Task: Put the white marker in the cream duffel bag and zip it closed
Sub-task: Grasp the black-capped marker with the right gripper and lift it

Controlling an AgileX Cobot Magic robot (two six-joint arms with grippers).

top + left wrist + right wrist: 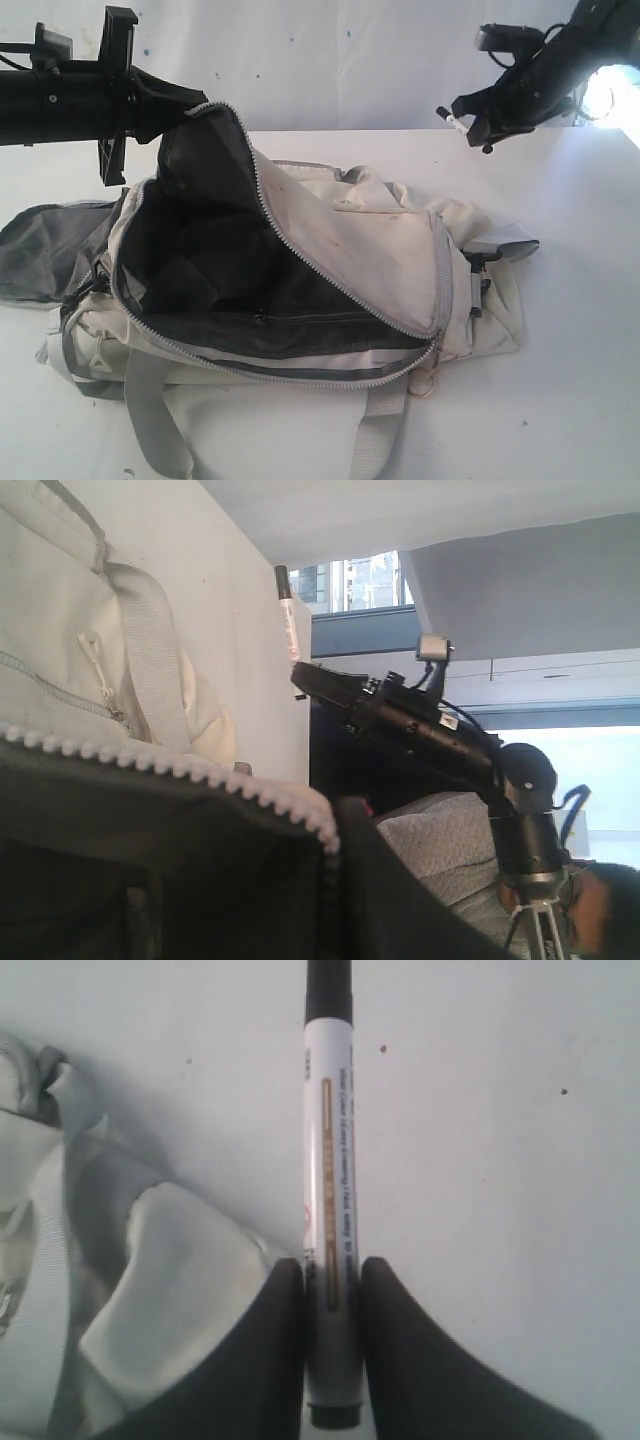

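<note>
Presently the right claw (332, 1272) grips the white marker (330, 1150) by its uncapped end, barrel crosswise to it, aloft off the cream duffel bag's (350, 235) closed end. The open mouth lies nearer the left claw (190, 112), seemingly clenched on the flap (215, 150).

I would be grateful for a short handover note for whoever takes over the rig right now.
Left gripper: shut on the raised flap of the bag, holding the opening wide.
Right gripper: shut on the marker, in the air over the table, beside the bag's end.
Done: bag unzipped, marker picked up.
To do: drop the marker into the bag, then zip it closed.
</note>
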